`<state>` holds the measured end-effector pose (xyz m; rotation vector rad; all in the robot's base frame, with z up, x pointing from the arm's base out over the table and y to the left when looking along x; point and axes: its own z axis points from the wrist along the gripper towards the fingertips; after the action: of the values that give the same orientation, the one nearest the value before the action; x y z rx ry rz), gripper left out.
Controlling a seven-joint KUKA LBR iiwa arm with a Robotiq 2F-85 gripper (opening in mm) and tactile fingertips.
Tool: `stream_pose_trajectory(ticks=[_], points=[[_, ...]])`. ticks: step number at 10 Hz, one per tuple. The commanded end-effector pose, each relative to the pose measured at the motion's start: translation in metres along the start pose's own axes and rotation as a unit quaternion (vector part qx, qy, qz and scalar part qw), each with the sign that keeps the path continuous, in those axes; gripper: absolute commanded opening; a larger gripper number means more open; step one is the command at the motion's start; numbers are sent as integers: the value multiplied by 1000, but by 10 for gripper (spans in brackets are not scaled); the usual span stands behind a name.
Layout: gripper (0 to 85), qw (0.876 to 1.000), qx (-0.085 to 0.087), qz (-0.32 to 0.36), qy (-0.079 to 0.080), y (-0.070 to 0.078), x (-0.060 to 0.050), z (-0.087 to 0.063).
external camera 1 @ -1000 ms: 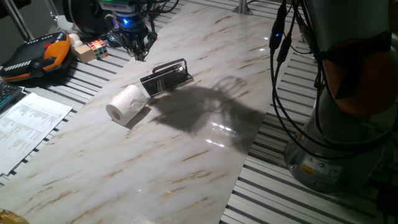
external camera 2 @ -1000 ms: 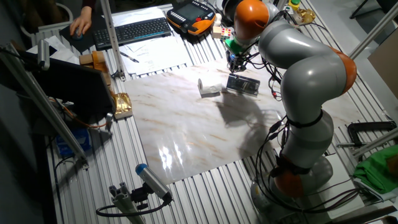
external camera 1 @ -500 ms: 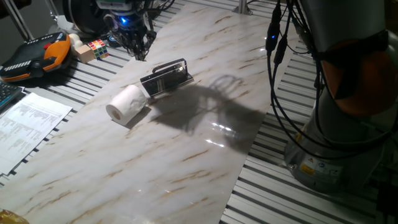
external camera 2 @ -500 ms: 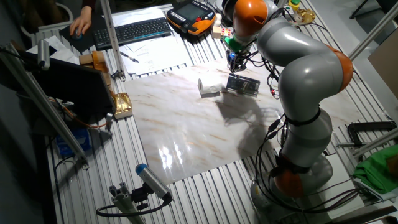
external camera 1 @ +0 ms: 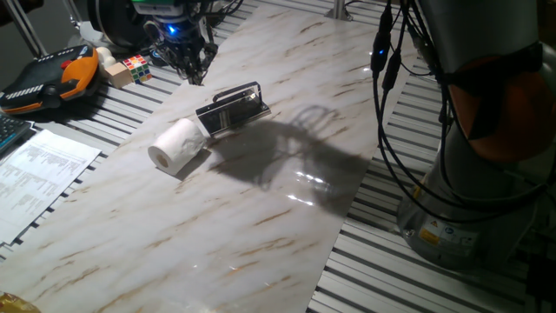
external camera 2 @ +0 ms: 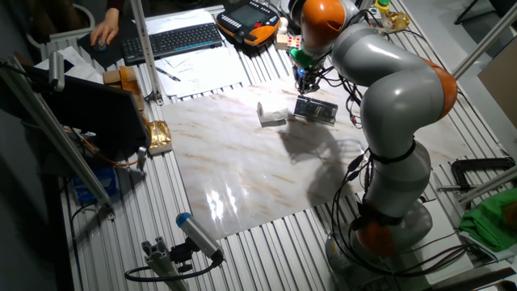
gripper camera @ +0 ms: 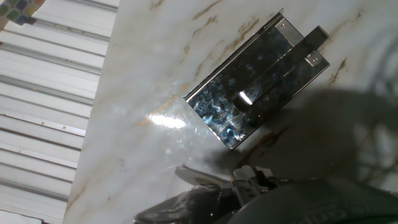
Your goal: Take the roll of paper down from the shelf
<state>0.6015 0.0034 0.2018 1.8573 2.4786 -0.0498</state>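
Roll [external camera 1: 178, 145] lies on its side on surface [external camera 1: 287, 226], touching shelf [external camera 1: 233, 108] at its 8 o'clock, evidently already down. End effector [external camera 1: 189, 63] hovers clear at shelf's 11 o'clock, holding nothing; finger spread unclear.

The gripper [external camera 1: 193, 68] shows only as a dark cluster at 11 o'clock in one fixed view, its jaw gap too small to read. In the hand view the fingers are a blurred mass cut off at 6 o'clock. The roll of paper [external camera 2: 271, 114] is tiny in the other fixed view. The cube [gripper camera: 18, 9] is clipped at 11 o'clock.
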Motion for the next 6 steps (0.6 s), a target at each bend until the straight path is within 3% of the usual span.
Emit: stream_pose_trajectory(ticks=[1,6], points=[[7,1000,0,0,0,0,0,0],[7,1000,2,-2,-3,2,0,1]])
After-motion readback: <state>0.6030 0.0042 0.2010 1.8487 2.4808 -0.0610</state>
